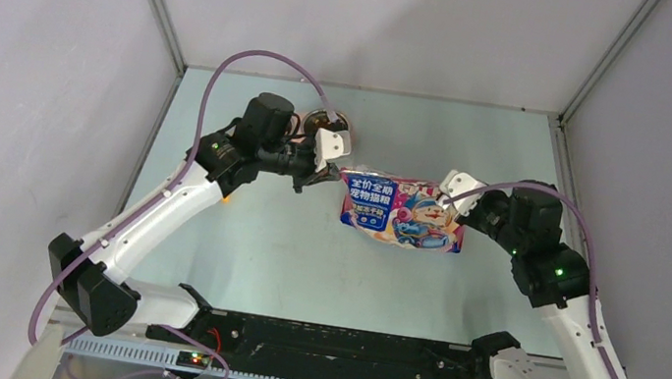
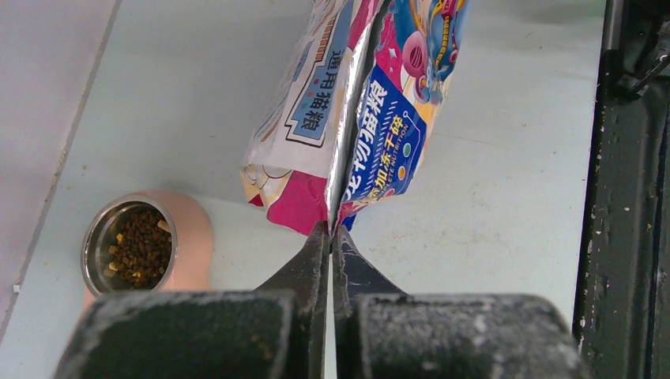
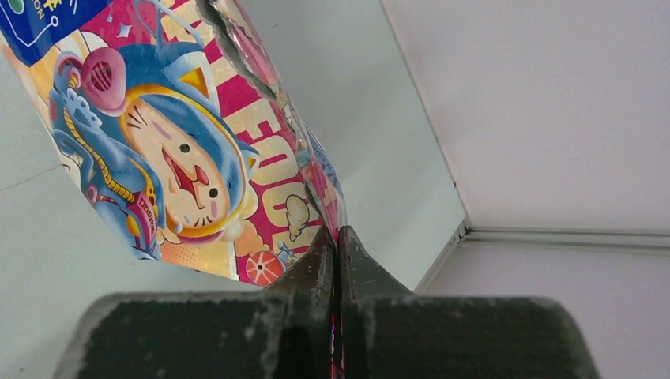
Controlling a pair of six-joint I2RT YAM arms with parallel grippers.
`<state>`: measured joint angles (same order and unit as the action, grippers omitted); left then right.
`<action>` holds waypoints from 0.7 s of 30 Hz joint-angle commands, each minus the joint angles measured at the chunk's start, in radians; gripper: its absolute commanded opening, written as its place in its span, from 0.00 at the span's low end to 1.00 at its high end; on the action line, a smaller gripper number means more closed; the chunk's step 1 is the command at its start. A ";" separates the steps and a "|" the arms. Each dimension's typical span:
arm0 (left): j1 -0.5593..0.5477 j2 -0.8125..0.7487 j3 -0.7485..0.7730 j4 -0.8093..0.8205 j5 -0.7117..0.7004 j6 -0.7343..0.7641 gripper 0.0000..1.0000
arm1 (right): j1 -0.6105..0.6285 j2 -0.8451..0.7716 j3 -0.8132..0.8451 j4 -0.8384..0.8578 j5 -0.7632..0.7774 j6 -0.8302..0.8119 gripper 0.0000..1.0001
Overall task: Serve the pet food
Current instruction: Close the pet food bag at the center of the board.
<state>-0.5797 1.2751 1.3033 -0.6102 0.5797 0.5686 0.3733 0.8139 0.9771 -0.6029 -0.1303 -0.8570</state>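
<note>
The glossy blue, pink and white cat food bag point(image 1: 403, 212) hangs above the table's middle, held between both grippers. My left gripper point(image 1: 339, 176) is shut on the bag's left edge; in the left wrist view its tips point(image 2: 330, 230) pinch the bag's point(image 2: 348, 103) silver seam. My right gripper point(image 1: 451, 197) is shut on the right edge; in the right wrist view its tips point(image 3: 338, 234) clamp the bag point(image 3: 174, 142) near its torn opening. Brown kibble point(image 2: 142, 246) lies in a steel bowl of the pink feeder point(image 2: 195, 237), below and left of the bag.
The feeder point(image 1: 327, 117) sits at the back, mostly hidden behind my left wrist. A small orange-yellow thing point(image 1: 227, 200) peeks out under my left arm. A black rail point(image 1: 339, 349) runs along the near edge. Grey walls enclose the table.
</note>
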 commanded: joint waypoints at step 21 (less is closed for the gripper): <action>0.015 -0.039 -0.005 -0.049 -0.006 0.004 0.00 | -0.107 -0.091 -0.029 0.067 0.077 0.008 0.29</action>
<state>-0.5735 1.2690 1.3033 -0.6189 0.5804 0.5686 0.2886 0.7509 0.9398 -0.6052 -0.0944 -0.8532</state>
